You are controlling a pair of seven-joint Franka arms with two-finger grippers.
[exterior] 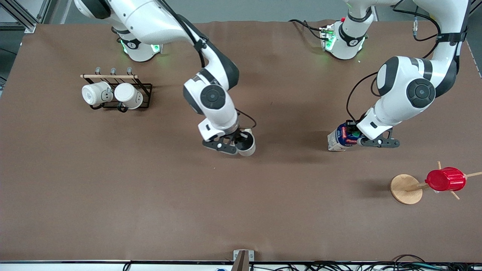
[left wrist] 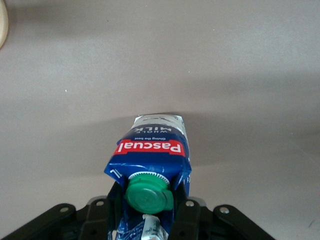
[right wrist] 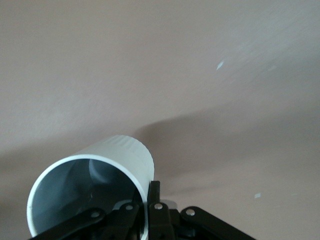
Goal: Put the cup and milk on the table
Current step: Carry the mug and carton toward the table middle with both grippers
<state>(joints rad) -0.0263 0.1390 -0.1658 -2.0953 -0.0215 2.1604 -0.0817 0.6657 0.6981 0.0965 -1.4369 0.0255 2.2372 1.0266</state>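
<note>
The cream-beige cup [exterior: 248,149] with a grey inside hangs upright in my right gripper [exterior: 238,144], low over the middle of the brown table [exterior: 150,195]. The gripper is shut on the cup's wall, one finger inside the rim and one outside. The right wrist view shows the cup [right wrist: 107,162] and the gripper [right wrist: 148,202]. My left gripper [exterior: 354,139] is shut on the top of the milk [exterior: 340,138], held upright low over the table toward the left arm's end. The left wrist view shows the milk [left wrist: 150,150], its green cap [left wrist: 149,194] and the gripper [left wrist: 150,212].
A black wire rack [exterior: 145,90] with two white mugs [exterior: 96,94] [exterior: 128,96] stands near the right arm's base. A round wooden disc [exterior: 403,189] with a peg stand bears a red ribbed cup [exterior: 446,179], nearer to the front camera than the milk.
</note>
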